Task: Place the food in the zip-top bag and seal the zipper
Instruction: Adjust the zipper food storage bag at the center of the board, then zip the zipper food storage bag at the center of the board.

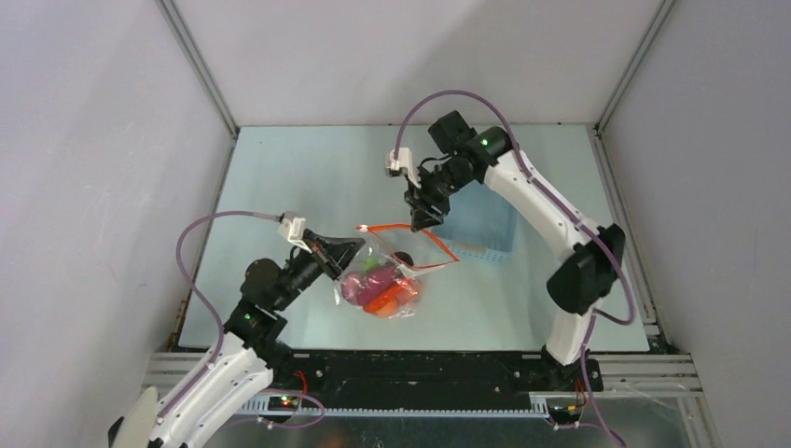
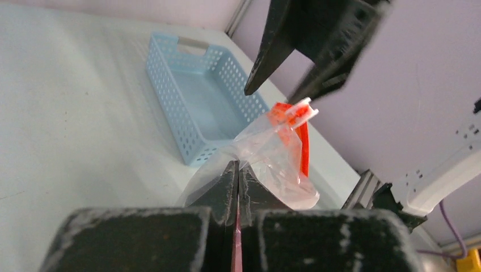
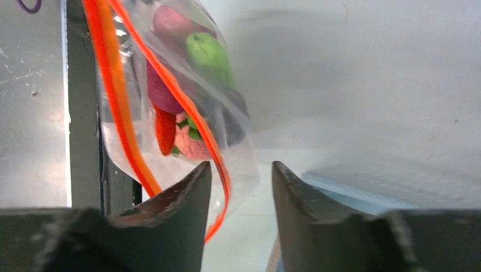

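Note:
The clear zip-top bag (image 1: 401,271) hangs lifted above the table, with the food (image 1: 378,291) inside it: red, orange and purple pieces, plus a green one (image 3: 209,56) seen through the plastic. My left gripper (image 1: 350,252) is shut on the bag's left edge; clear film (image 2: 272,147) is pinched between its fingers (image 2: 238,167). The red-orange zipper (image 1: 424,245) gapes open. My right gripper (image 1: 422,220) stands open just above the mouth. In the right wrist view the zipper strip (image 3: 218,156) runs beside the gripper's (image 3: 241,170) left finger, inside the gap, not pinched.
A light-blue perforated basket (image 1: 485,233) stands behind and to the right of the bag, under the right arm; in the left wrist view the basket (image 2: 195,90) looks empty. Grey walls and metal rails frame the pale table (image 1: 280,187).

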You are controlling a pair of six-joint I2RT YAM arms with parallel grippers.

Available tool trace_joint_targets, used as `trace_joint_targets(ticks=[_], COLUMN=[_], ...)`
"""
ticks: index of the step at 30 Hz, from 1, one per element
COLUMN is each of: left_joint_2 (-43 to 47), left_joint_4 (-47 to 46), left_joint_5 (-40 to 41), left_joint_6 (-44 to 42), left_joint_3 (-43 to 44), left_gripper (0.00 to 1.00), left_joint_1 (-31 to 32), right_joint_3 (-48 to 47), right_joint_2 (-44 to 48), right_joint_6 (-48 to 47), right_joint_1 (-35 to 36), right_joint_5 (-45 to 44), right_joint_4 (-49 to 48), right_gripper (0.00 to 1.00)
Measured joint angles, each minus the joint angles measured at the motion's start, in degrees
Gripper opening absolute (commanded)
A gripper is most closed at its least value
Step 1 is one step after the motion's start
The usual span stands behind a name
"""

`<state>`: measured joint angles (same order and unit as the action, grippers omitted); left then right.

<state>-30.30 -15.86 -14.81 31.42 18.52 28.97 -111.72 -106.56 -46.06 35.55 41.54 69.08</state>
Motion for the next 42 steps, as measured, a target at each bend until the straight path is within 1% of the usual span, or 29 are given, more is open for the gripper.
trace_joint_targets(ticks=[2,3,8,10,14,18,22,28,30,31,32,34,35,36,37,38,42], left_joint_2=[2.43,3.04,4.00,4.59,6.01,6.47,6.49,7.32,7.61,7.67,7.74,7.85,7.87,7.87,7.87,7.89,8.31], left_joint_4=[1.53,2.73,8.11,9.57,11.98,12.22,12.28,12.28,12.33,12.33,12.35,12.35,12.35,12.35,12.37,12.37,12.39], left_joint_5=[3.80,5.57,11.10,12.24,14.43,14.69,14.62,14.16,14.12,14.08,14.03,14.01,14.01,14.03,14.05,14.05,13.97], left_joint_6=[0.70,1.16,2.32,2.78,3.21,3.21,3.17,3.15,3.15,3.15,3.13,3.13,3.13,3.13,3.10,3.13,3.10], left_joint_3=[0.09,0.37,0.79,0.83,1.70,1.95,1.95,1.95,1.92,1.92,1.92,1.92,1.92,1.95,1.92,1.92,1.92], left_gripper=[0.00,0.00,0.00,0.00,0.00,0.00,0.00,0.00,0.00,0.00,0.00,0.00,0.00,0.00,0.00,0.00,0.00], left_joint_1=[2.34,3.21,5.35,5.77,6.29,6.75,7.15,7.30,7.34,7.34,7.37,7.41,7.41,7.41,7.41,7.43,7.48], right_joint_3=[3.61,5.95,17.35,22.60,31.52,33.05,33.05,31.10,29.73,29.33,28.83,28.30,28.09,27.85,27.65,27.50,26.14], right_joint_2=[3.82,6.23,18.56,23.63,31.04,30.71,27.67,22.47,20.76,20.24,19.69,19.06,18.80,18.60,18.47,18.45,18.38], right_joint_6=[1.46,2.62,7.65,9.88,14.82,18.73,20.61,21.42,21.59,21.64,21.77,21.84,21.73,21.68,21.70,21.35,20.98], right_joint_1=[1.90,3.34,10.99,13.03,15.61,18.16,18.99,18.99,18.99,18.99,18.99,19.04,19.04,19.04,19.04,19.06,19.12], right_joint_5=[-1.36,-2.14,-6.27,-7.10,-8.59,-12.17,-14.75,-15.43,-15.37,-15.34,-15.26,-14.95,-14.62,-14.19,-13.73,-13.44,-11.26], right_joint_4=[-3.17,-5.44,-18.88,-25.40,-38.42,-47.95,-53.57,-54.23,-53.86,-53.83,-53.75,-53.59,-53.44,-53.07,-52.70,-52.43,-49.55], right_gripper=[0.62,0.63,0.77,0.80,0.80,0.80,0.77,0.68,0.62,0.54,0.49,0.24,0.18,0.05,0.01,0.00,0.00])
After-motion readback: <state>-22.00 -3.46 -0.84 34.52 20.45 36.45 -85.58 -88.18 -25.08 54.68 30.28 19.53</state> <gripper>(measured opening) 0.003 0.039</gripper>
